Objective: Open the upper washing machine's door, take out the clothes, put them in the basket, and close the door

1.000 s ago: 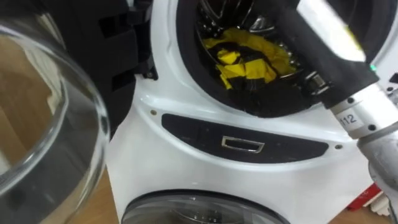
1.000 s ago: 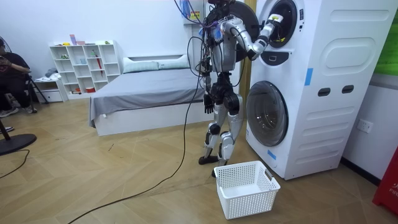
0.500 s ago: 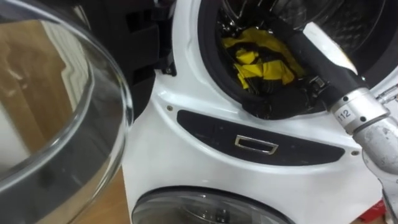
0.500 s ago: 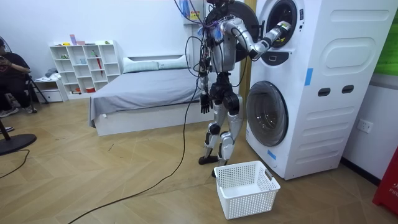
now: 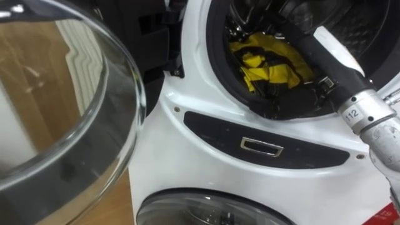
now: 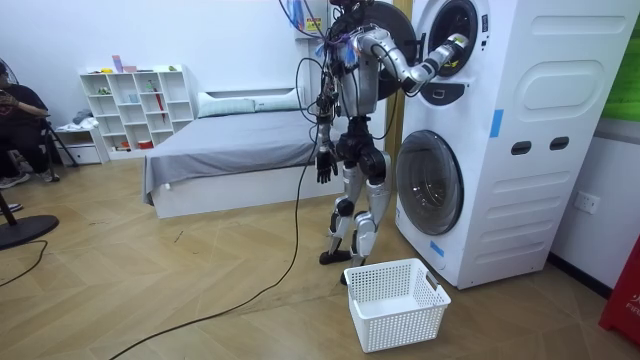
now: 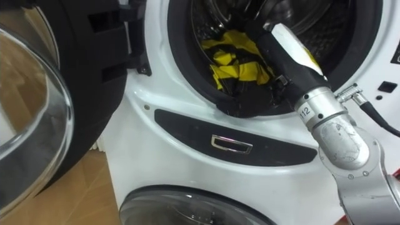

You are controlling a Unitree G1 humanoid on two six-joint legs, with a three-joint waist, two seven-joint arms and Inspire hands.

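Note:
A yellow-and-black garment lies crumpled in the drum of the upper washing machine, just behind the dark door seal. My right forearm reaches over the seal into the drum, to the right of and above the garment. The hand at its end is hidden in the dark drum. In the room view I stand upright facing the stacked machines. My left hand hangs at my side with relaxed fingers, holding nothing.
The upper machine's round glass door stands swung open at my left. Below the control strip is the lower machine's closed door. A white laundry basket sits on the wood floor by my feet. A bed stands behind me.
My right arm has gone deeper into the drum. My left hand has swung a little away from my body. The eye view has shifted, so the drum sits further right.

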